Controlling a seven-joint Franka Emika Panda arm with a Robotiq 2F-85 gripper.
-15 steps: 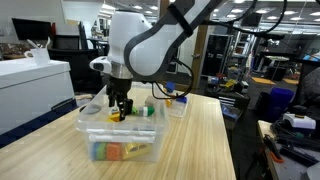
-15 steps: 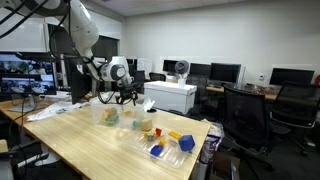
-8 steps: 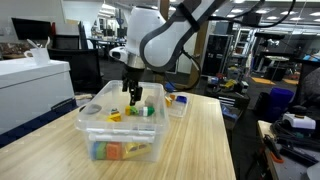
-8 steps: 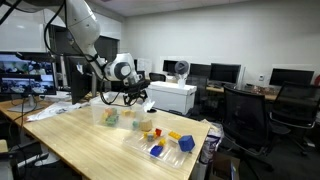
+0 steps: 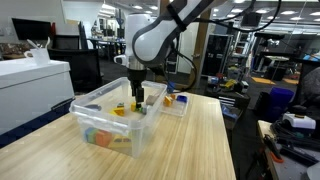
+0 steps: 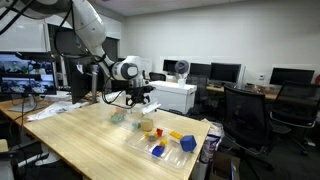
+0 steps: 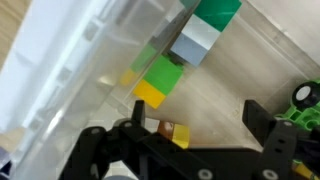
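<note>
My gripper [image 5: 137, 99] reaches down into a clear plastic bin [image 5: 108, 140] on the wooden table, close to its far wall; it also shows in an exterior view [image 6: 140, 99]. The bin sits flat, with coloured blocks [image 5: 97, 137] spread about its floor. In the wrist view the two black fingers [image 7: 197, 118] stand wide apart over the bin floor with nothing between them. A yellow and green block [image 7: 156, 82], a grey and green block [image 7: 202, 38] and a small brown and yellow piece [image 7: 172, 131] lie just ahead of the fingers. The bin wall [image 7: 70, 70] runs along the left.
A second clear tray [image 6: 165, 140] with yellow and blue blocks lies beside the bin, towards the table's end. A white box [image 6: 170, 95] stands behind the table. Black office chairs [image 6: 245, 115] and desks with monitors stand beyond.
The arm has swung along the bin towards its far wall. The bin has shifted and turned a little, and the blocks inside are still spread about.
</note>
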